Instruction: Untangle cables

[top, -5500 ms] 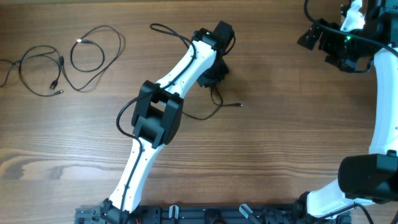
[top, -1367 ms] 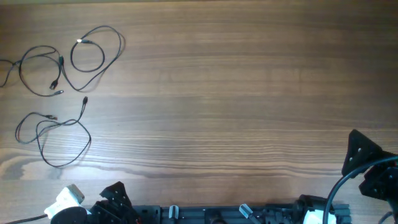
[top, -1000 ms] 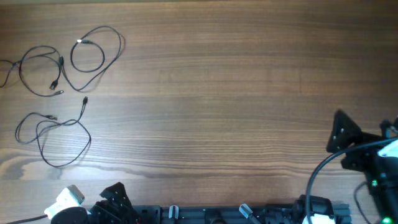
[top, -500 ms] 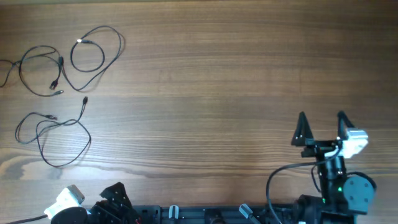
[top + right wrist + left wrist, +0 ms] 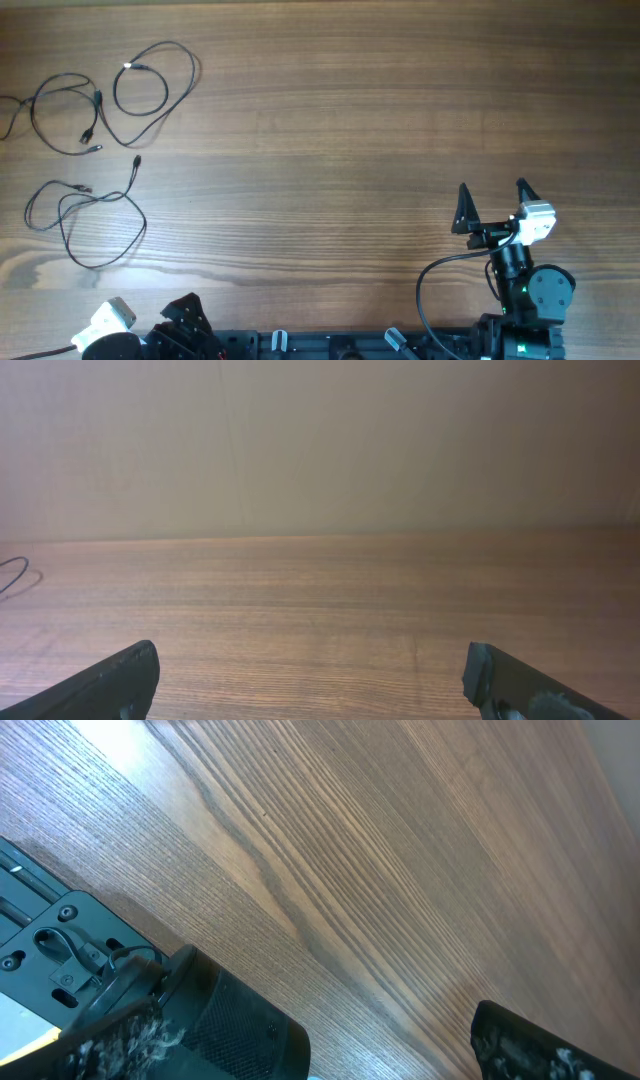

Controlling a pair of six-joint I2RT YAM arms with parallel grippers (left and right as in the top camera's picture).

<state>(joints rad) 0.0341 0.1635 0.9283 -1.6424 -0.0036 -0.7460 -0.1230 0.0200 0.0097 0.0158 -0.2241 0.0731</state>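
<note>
Three thin black cables lie apart at the table's left: one loop (image 5: 62,115) by the edge, a second (image 5: 150,90) beside it, a third (image 5: 90,215) nearer the front. In the right wrist view only a sliver of cable (image 5: 14,574) shows at far left. My right gripper (image 5: 492,200) stands open near the front right, far from the cables, with nothing between its fingers (image 5: 112,680). My left gripper (image 5: 385,1050) is open over bare wood at the front left, empty.
The left arm (image 5: 110,335) is folded at the front left corner by the black base rail (image 5: 300,345). The right arm's base (image 5: 525,300) sits at the front right. Bare wooden tabletop (image 5: 350,150) spans the middle.
The right arm has swung left from the table's right edge, with its open fingers now pointing toward the back. The left arm and the three cables have not moved in the last second.
</note>
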